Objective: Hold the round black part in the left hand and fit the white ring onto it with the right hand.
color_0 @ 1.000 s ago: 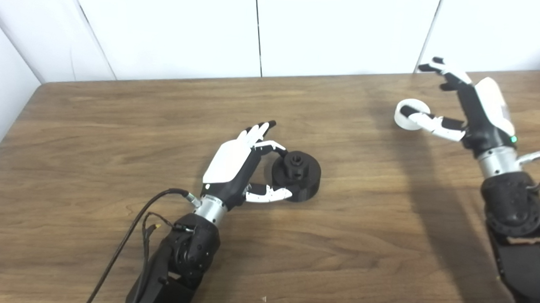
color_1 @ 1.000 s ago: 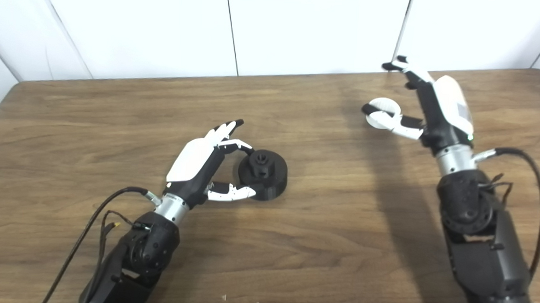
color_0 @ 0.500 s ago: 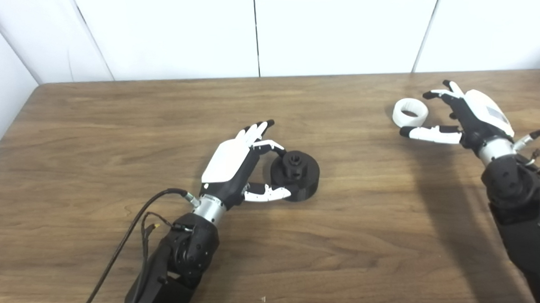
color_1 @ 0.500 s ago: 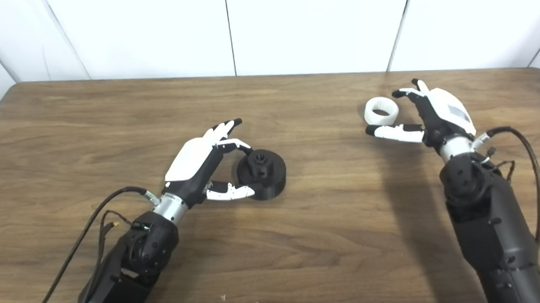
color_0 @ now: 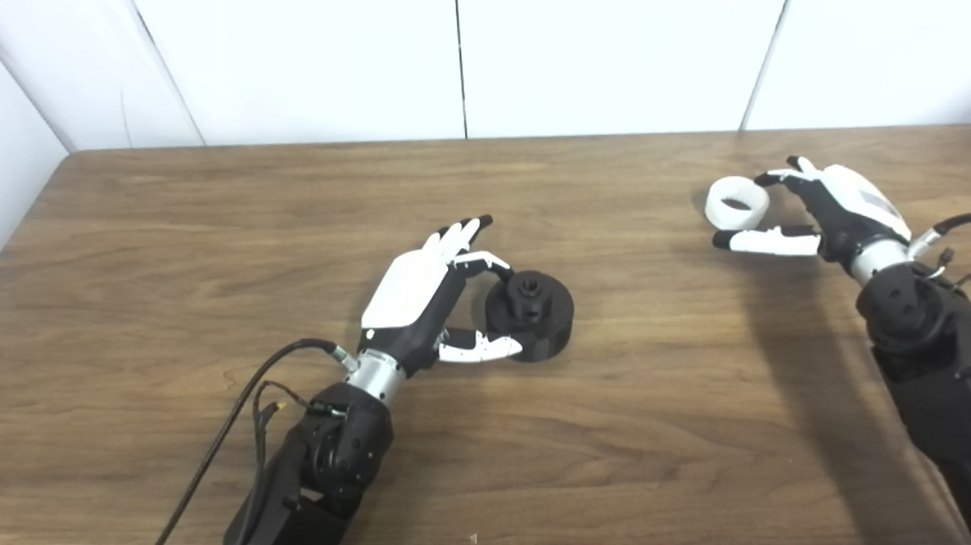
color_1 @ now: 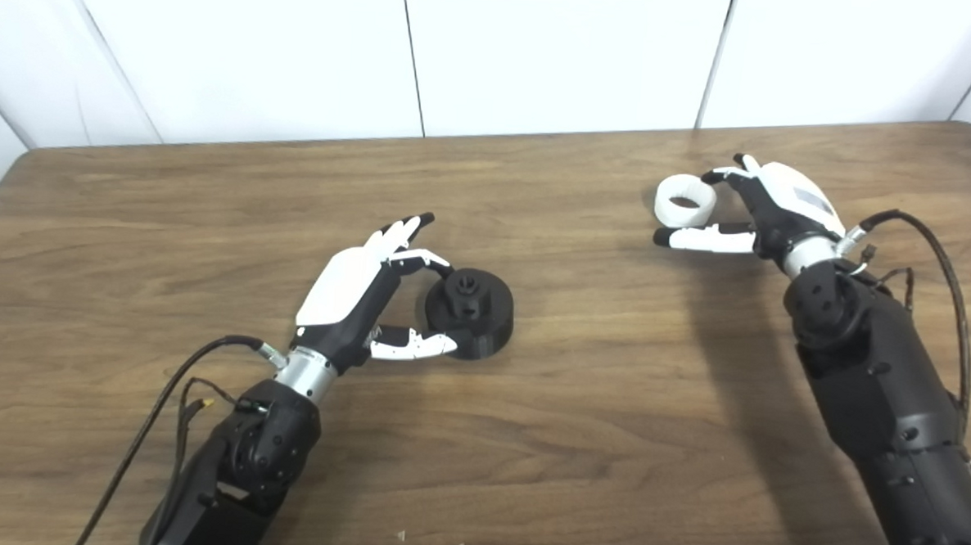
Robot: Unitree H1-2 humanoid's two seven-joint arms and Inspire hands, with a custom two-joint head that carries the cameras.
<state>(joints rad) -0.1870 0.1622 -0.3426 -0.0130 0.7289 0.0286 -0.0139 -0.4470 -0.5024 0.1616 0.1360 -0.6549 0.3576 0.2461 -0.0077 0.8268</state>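
White ring (color_0: 737,203) is the piece to secure first, and it lies flat on the wooden worktop (color_0: 208,236) near the far right side, not yet lifted. Right hand (color_0: 824,213) sits just beside it with its fingers spread and nothing grasped: one fingertip reaches toward the ring's far right edge, while the thumb is stretched out above the worktop just in front of the ring's near edge. Whether either digit actually touches the ring I cannot tell. In my judgement the step in hand is the pinch. To do it well, the hand should bracket the ring across its width, thumb on the near wall and fingers on the far wall, then close evenly so the light ring neither skids away nor tips up on edge.

Left hand (color_0: 419,290) rests near the middle of the worktop, curled loosely around the round black part (color_0: 531,305), a finger arched over its far left edge and the thumb along its near left side. The part stands on the worktop with its raised hub upward; the hold looks partial, not a firm clench.

Ring and black part lie well apart, so a carry across the worktop comes after the pinch.
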